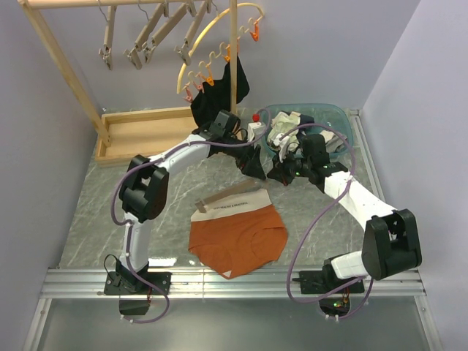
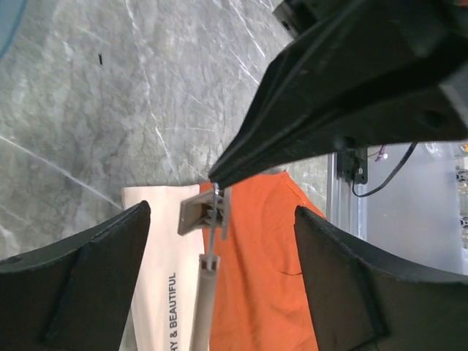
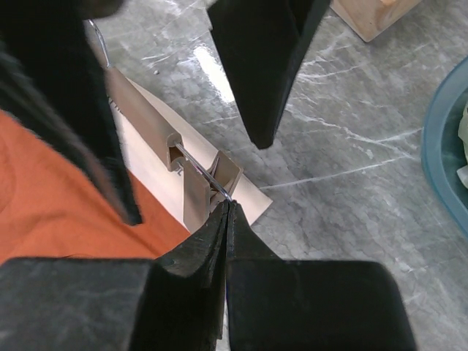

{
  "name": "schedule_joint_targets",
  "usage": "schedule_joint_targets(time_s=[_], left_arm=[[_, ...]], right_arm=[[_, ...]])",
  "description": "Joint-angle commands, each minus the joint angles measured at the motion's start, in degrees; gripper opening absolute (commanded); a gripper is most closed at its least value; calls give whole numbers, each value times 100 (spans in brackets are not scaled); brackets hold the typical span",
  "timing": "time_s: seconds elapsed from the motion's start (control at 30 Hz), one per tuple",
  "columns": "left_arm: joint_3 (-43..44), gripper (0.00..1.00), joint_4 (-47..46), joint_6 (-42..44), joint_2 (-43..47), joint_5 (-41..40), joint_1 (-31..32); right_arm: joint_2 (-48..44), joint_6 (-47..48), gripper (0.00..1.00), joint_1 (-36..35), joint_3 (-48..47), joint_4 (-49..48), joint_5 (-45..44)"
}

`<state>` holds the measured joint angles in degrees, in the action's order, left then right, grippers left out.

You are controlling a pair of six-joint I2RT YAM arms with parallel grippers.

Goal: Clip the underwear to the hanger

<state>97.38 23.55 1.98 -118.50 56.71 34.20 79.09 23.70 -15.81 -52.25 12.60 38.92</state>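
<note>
The underwear (image 1: pixel 238 241) lies flat near the middle of the worktop (image 1: pixel 95 219), close to its near edge, with the pale waistband (image 2: pixel 157 256) on the far side. The hanger (image 1: pixel 225 196) is held up above that band, running left to right with its right end a little farther away. The right claw (image 3: pixel 227 208) is pinched fully closed on a thin wire (image 3: pixel 201 170) at the clip (image 2: pixel 199 216) on that right end. The left claw (image 2: pixel 221 212) is spread wide and holds nothing, with one finger on each side of the same clip and neither touching it. The step in hand looks like getting this clip to bite the waistband. To do it well, the right claw should do nothing but hold the wire steady, because so fine a grip could let the hanger twist or slip if it is pulled sideways. The left claw should come down squarely, so its fingers close on the clip's flat sides and not on the wire or the cloth beneath. Once the clip gapes, its mouth needs to slide over the corner of the waistband, taking in the full thickness of the band and none of the thinner orange cloth. The clip is still above the band, so its bite is worth checking before letting go.
</note>
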Motion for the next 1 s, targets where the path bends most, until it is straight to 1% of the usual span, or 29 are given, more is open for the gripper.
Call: schedule_joint_targets(time_s=[0.0,0.2,0.37,0.4,0.43,0.57,0.73,0.77,0.97], left_arm=[[255,84,27,-119,-86,314,-1],[220,77,-44,-154,-147,455,-9],[228,66,-26,-163,-209,552,-44],[237,64,-26,-354,-209,561,-36],[246,63,-9,-356,-244,578,-44],[281,64,88,-312,-288,596,-53],[246,68,176,-260,-323,525,-53],[237,68,159,-268,-314,534,-45],[219,58,97,-295,-314,569,-45]], right_arm=[[-227,126,0,-89,-242,67,-16],[-236,161,0,-141,-260,94,-59],[-236,143,0,-141,-268,102,-77],[-236,135,0,-141,-277,94,-86],[-236,126,0,-124,-277,85,-86],[-236,108,0,-141,-286,85,-86],[-236,91,0,-150,-321,102,-68],[-236,73,0,-133,-312,94,-68],[-236,47,0,-133,-339,102,-51]])
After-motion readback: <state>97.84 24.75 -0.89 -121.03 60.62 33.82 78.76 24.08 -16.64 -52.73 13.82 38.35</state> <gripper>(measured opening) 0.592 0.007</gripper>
